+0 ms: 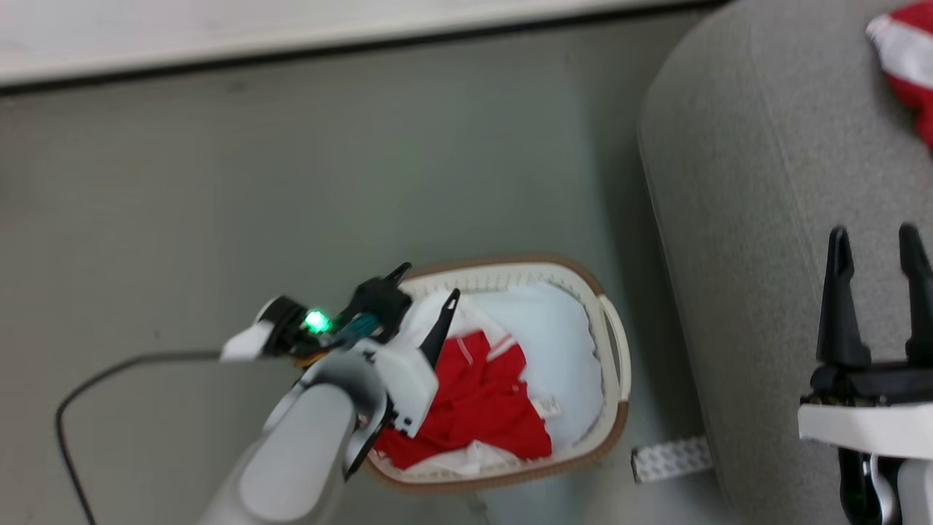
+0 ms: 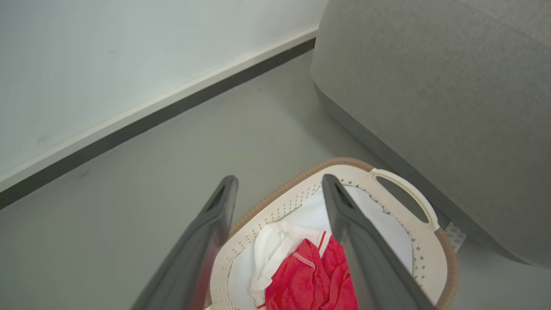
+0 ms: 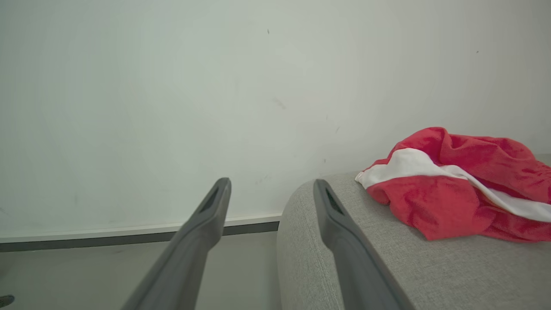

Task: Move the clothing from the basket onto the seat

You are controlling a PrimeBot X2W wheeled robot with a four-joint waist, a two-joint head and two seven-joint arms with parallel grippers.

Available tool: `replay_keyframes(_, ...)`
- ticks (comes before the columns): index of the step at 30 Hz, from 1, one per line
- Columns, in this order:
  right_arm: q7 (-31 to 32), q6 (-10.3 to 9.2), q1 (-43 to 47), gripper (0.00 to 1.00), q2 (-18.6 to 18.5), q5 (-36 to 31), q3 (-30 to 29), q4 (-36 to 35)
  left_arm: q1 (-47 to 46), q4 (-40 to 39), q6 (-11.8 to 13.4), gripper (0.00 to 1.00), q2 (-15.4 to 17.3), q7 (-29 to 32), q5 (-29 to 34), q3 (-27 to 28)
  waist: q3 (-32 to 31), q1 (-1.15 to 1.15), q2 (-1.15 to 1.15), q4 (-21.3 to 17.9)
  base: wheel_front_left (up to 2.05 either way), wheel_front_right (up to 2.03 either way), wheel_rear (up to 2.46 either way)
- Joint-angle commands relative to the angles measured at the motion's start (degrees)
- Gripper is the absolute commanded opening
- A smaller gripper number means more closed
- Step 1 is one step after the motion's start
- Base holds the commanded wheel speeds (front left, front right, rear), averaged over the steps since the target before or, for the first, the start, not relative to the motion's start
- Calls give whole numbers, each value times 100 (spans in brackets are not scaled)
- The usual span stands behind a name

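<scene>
A red garment with white trim lies crumpled in the cream basket on the floor, on top of a plain white cloth. In the left wrist view the same red garment lies low between my fingers, with the basket rim beyond it. My left gripper hangs open over the basket's left rim, nothing in it. Another red and white garment lies on the light-grey sofa, also at the head view's top right corner. My right gripper is open and empty above the sofa's edge.
The basket stands on grey floor right beside the sofa's rounded end. A white wall with a dark baseboard runs behind. A black cable loops from my left wrist over the floor at the left. A small white perforated plate lies by the sofa's base.
</scene>
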Motion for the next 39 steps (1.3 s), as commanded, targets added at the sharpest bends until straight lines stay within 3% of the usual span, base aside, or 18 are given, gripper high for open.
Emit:
replay_keyframes(1, 4, 2, -197, 100, -2, 63, 34, -66, -218, 173, -27, 100, 1, 212, 158, -96, 785, -2, 0, -338, 0, 0, 0)
replay_keyframes(9, 3, 2, -876, 100, -2, 320, 444, -218, -1314, 1489, -124, 100, -180, 1156, 642, -833, 1618, -2, 0, -586, 0, 0, 0)
replay_keyframes(15, 3, 2, -1242, 100, -1, 555, 663, -287, -1854, 2341, -15, 100, -212, 1518, 944, -1164, 2093, -2, 0, -818, 0, 0, 0)
replay_keyframes(23, 3, 2, -1506, 100, 0, 906, 917, -433, -2478, 3198, 229, 100, -50, 1926, 1225, -1377, 2742, -2, 0, -1190, 0, 0, 0)
replay_keyframes(31, 3, 2, -1558, 100, -1, 1152, 1072, -550, -2750, 3656, 296, 100, 133, 2083, 1261, -1470, 3135, -2, 0, -1458, 0, 0, 0)
replay_keyframes(32, 3, 2, -1554, 100, -1, 1161, 1073, -554, -2761, 3719, 310, 36, 155, 2110, 1281, -1496, 3152, -2, 0, -1470, 0, 0, 0)
replay_keyframes(33, 3, 2, -1549, 100, 0, 1172, 1066, -550, -2770, 3763, 313, 0, 161, 2116, 1254, -1494, 3163, -2, 0, -1477, 0, 0, 0)
replay_keyframes(39, 3, 2, -1516, 100, -1, 1045, 974, -407, -2709, 3836, 352, 0, 27, 1794, 1000, -1397, 2957, -2, 0, -1332, 0, 0, 0)
